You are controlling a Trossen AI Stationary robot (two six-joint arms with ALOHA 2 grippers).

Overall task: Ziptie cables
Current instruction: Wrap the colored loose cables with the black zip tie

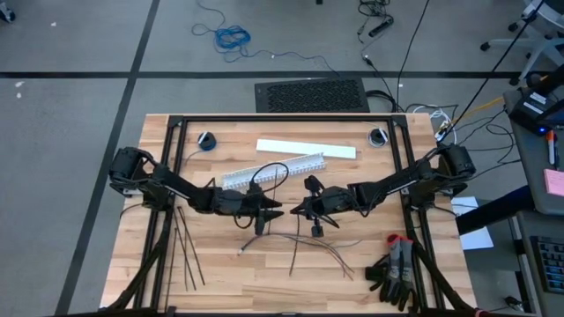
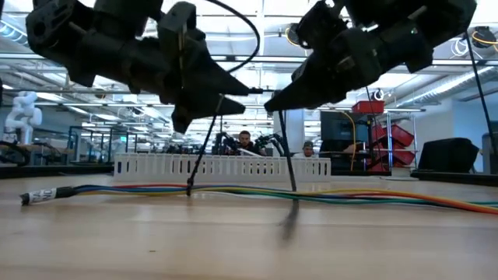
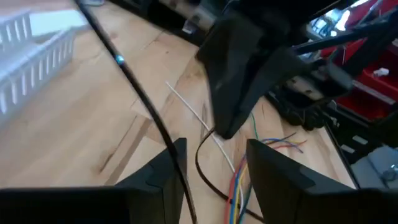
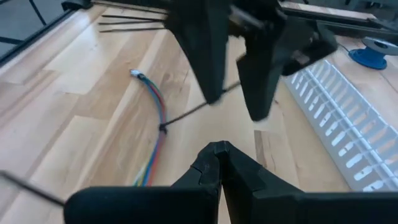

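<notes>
High view: left gripper [image 1: 271,211] fingers standing apart around thin black plastic ziptie [image 2: 204,145]; right gripper [image 1: 298,210] fingers pressing together, both hovering over multicoloured wire bundle [image 2: 233,191] on wooden tabletop [image 1: 352,269].

One bundle of cables [image 1: 304,244] lies on the table. About three loose zipties [image 1: 183,246] lie side by side at the left (they are close together, so the count is rough), plus two at the grippers: one looped round the bundle with its tail at the left gripper, another held in the right gripper. One white slotted duct [image 1: 271,171], one flat white strip [image 1: 306,148], one pair of gloves [image 1: 397,269].

arms: two, matte black, jointed, bulky housings | left gripper [image 1: 275,211]: two dark wedge fingers, tapering | right gripper [image 1: 298,210]: same black tapered fingers | thin black leads looping off wrists
</notes>
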